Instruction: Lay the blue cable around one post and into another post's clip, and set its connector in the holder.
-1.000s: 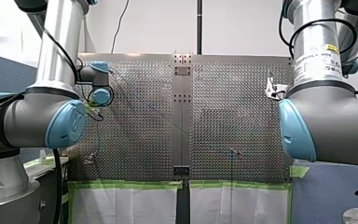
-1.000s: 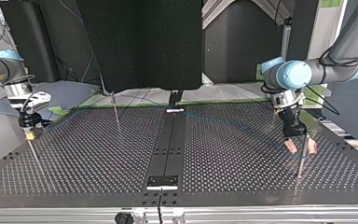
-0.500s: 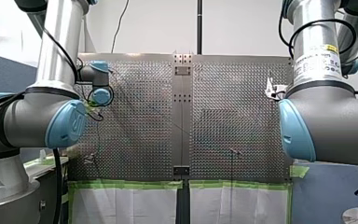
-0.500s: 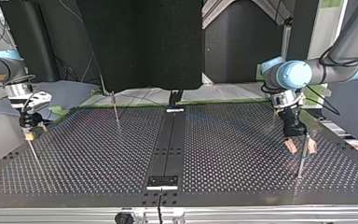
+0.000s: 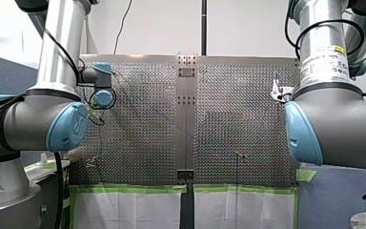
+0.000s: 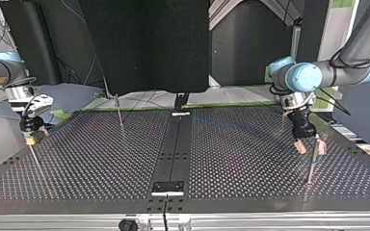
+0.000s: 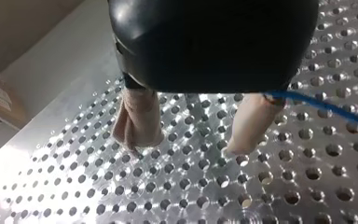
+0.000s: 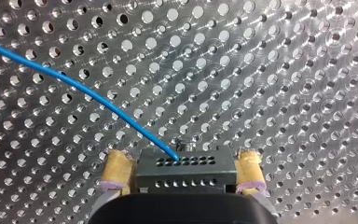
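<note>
**A:** Where is the blue cable (image 8: 98, 100) right now?

**B:** One end runs into the dark connector (image 8: 186, 172). My right gripper (image 8: 182, 156) is clamped on that connector, with a yellow pad (image 8: 116, 170) on each side. From there the cable curves away over the perforated desk (image 8: 284, 70).

**A:** And where is that gripper on the desk?

**B:** At the top view's left edge, low over the holes.

**A:** What about the other arm?

**B:** My left gripper (image 6: 310, 148) is at the top view's right, spread wide and holding nothing. Its beige fingers (image 6: 299, 147) sit behind a thin post (image 6: 309, 171).

**A:** Does the cable reach it?

**B:** In the left wrist view the cable passes just beside one finger. I cannot tell whether it touches.

**A:** Are there any other posts?

**B:** A second post (image 6: 120, 113) stands near the far edge. It is at the view's left of the dark centre strip (image 6: 173, 154) and well apart from both grippers.
</note>
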You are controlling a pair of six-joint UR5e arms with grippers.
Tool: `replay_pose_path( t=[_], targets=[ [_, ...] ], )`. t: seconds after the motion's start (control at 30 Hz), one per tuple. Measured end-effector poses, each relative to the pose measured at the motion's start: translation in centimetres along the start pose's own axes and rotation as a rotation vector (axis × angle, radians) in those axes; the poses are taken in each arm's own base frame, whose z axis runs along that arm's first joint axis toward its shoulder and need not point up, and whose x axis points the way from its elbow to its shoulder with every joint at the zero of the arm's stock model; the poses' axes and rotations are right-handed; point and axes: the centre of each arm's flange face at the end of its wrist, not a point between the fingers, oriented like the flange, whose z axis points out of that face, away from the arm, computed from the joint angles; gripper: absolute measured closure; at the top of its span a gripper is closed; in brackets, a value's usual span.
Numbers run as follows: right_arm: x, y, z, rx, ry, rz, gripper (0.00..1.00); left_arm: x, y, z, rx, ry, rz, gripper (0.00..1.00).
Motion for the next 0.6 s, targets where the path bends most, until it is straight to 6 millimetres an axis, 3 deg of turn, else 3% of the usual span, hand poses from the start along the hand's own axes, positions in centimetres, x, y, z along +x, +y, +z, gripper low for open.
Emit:
replay_pose_path(
  t=[0.23, 0.6],
  targets=[
    [0.0, 0.0, 0.0, 0.0, 0.0, 0.0, 0.0, -0.9, -0.2, -0.4, -0.043, -0.026, -0.006, 0.0],
    [0.0, 0.0, 0.0, 0.0, 0.0, 0.0, 0.0, -3.9, -3.9, -1.7, -0.006, -0.006, 0.003, 0.0]
  ],
)
